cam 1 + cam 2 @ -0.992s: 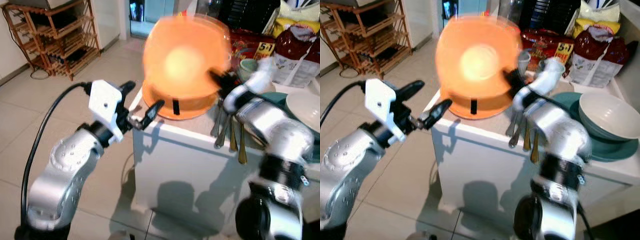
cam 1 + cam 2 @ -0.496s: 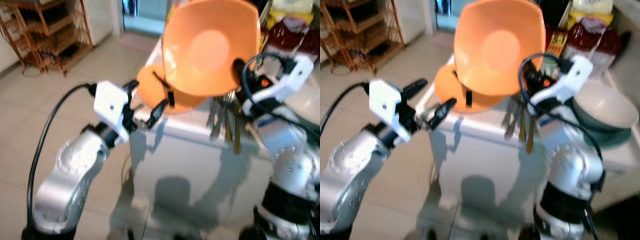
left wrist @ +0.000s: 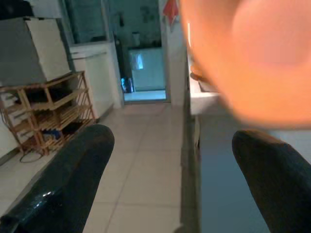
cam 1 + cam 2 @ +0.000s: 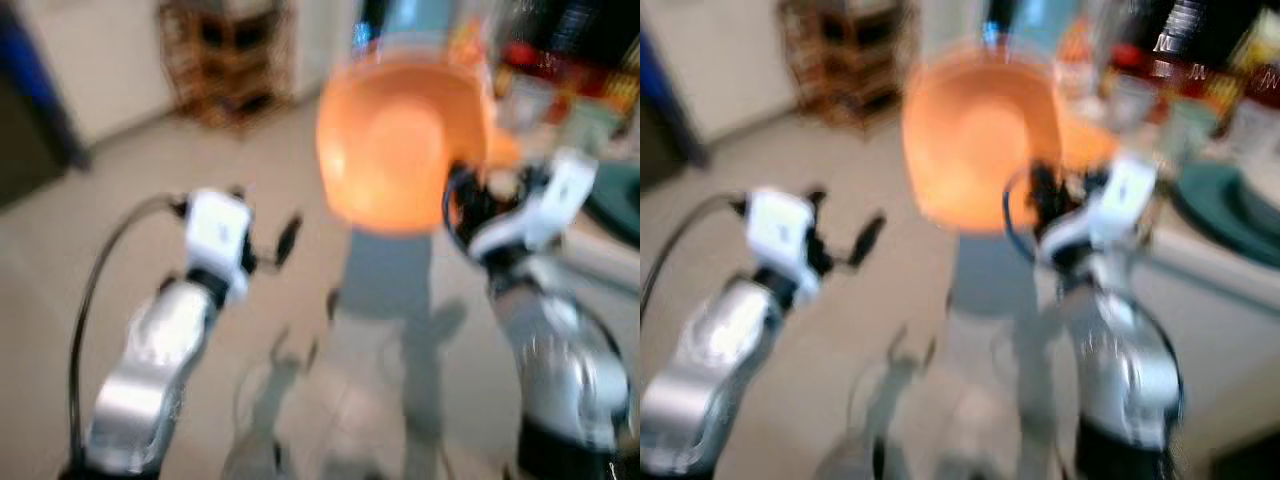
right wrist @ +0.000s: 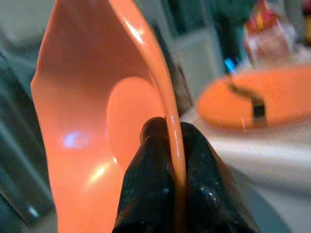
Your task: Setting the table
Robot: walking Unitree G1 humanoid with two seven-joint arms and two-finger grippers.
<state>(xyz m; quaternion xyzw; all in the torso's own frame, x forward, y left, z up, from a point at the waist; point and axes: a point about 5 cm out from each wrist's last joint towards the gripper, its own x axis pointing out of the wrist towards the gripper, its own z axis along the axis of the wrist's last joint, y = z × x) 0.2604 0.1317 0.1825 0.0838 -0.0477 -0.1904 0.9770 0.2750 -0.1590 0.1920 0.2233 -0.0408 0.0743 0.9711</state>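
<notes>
An orange bowl [image 4: 400,150] is held up in front of me, tilted on its side with its hollow facing me. My right gripper [image 4: 462,205] is shut on its rim; in the right wrist view the two black fingers [image 5: 150,179] pinch the orange edge [image 5: 167,111]. A second orange dish [image 5: 252,94] lies on the white counter behind. My left gripper [image 4: 265,240] is open and holds nothing, out over the floor to the left of the bowl. Its wide-apart fingers [image 3: 63,179] frame the floor and the counter's side in the left wrist view. Both eye views are blurred.
The white counter [image 4: 1200,260] stands at the right with a dark green plate [image 4: 1230,200], packets and bottles [image 4: 1200,60] on it. A wooden rack [image 4: 225,55] stands against the far wall. A tiled floor [image 4: 120,220] spreads to the left, with a doorway [image 3: 146,68] beyond.
The whole picture has swung and blurred, so the camera has turned. The bowl stays in my right gripper and is now away from the counter, which lies farther right.
</notes>
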